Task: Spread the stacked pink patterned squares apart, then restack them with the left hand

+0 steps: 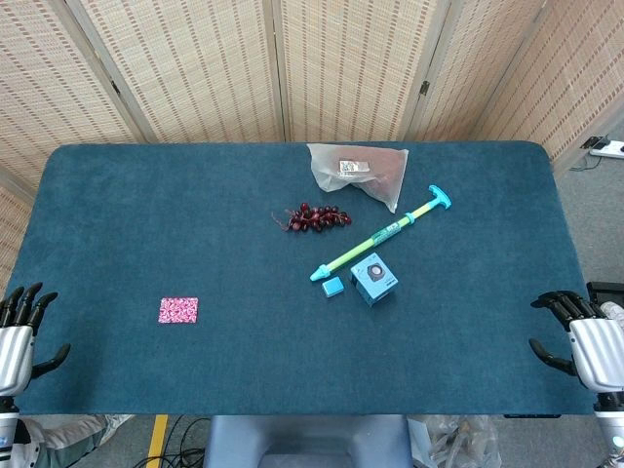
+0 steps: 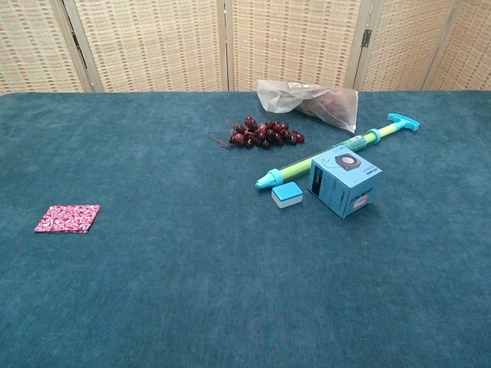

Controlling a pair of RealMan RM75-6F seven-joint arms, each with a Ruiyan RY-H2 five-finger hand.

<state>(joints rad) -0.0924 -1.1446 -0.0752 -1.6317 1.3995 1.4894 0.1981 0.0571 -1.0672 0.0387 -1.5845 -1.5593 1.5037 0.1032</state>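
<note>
The pink patterned squares (image 1: 178, 310) lie as one flat stack on the dark teal table, front left; the chest view shows the stack (image 2: 67, 218) at its left side. My left hand (image 1: 19, 336) hangs at the table's front-left corner, fingers spread, holding nothing, well left of the stack. At the front-right edge my right hand (image 1: 583, 343) is likewise spread with nothing in it. Neither hand appears in the chest view.
Mid-table lie a bunch of dark red grapes (image 1: 314, 218), a clear plastic bag (image 1: 363, 172), a green and blue syringe-like pump (image 1: 382, 234), a small blue box (image 1: 374, 279) and a little blue block (image 1: 333, 286). Woven screens stand behind the table.
</note>
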